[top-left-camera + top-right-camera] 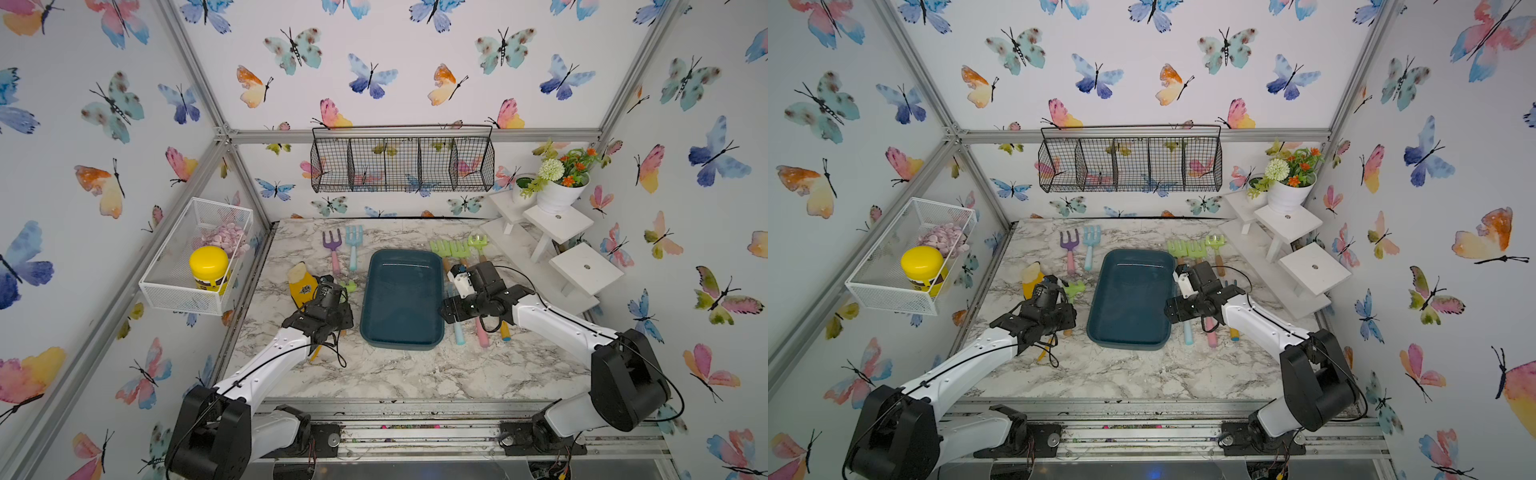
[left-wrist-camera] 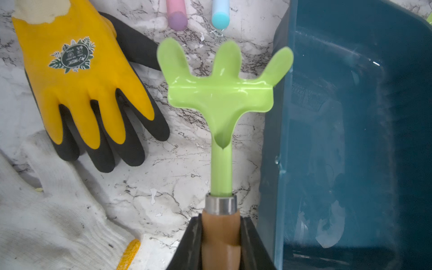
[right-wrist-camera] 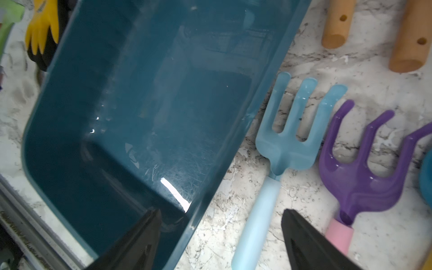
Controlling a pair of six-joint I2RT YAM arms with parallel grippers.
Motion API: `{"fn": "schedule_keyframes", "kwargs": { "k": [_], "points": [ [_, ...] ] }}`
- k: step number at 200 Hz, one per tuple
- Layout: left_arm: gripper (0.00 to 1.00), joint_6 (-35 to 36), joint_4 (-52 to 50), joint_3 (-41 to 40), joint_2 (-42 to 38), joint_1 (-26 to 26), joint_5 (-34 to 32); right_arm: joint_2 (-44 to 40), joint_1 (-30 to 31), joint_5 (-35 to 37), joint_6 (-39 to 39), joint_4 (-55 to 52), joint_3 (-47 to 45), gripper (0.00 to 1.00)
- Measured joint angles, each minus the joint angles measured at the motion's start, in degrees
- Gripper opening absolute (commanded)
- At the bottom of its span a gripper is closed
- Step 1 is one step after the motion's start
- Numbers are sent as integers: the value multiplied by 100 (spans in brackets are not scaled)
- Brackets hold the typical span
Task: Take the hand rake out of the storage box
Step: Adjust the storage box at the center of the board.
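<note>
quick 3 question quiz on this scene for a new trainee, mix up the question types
1. True or false: a tool lies inside the storage box.
2. What do the jaws of the left gripper clamp?
A. the yellow glove
B. the green hand rake, by its wooden handle
C. the rim of the storage box
3. Short answer: which gripper has open jaws and holds nothing?

Key
1. False: the box is empty.
2. B
3. The right gripper.
</note>
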Motion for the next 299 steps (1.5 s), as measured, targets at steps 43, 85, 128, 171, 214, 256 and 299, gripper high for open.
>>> {"fn": "schedule_keyframes", "kwargs": {
  "k": [43,85,128,171,214,256,299],
  "points": [
    [15,0,-2,0,0,0,0,-4,188,-35,85,127,-155,87],
    [15,2,-7,0,-2,0,2,-2,317,140,105,125,-352,87],
    [15,7,-15,0,-2,0,2,-2,339,422,105,120,-415,87],
    [15,26,-20,0,0,0,0,-2,337,699,109,33,-472,87],
    [15,63,-57,24,0,0,0,-2,343,859,155,31,-476,88],
    [15,94,-114,157,-2,0,-2,-4,350,957,203,13,-481,88],
    [15,111,-131,201,0,0,-2,-17,352,1211,269,-52,-481,88]
  ]
}}
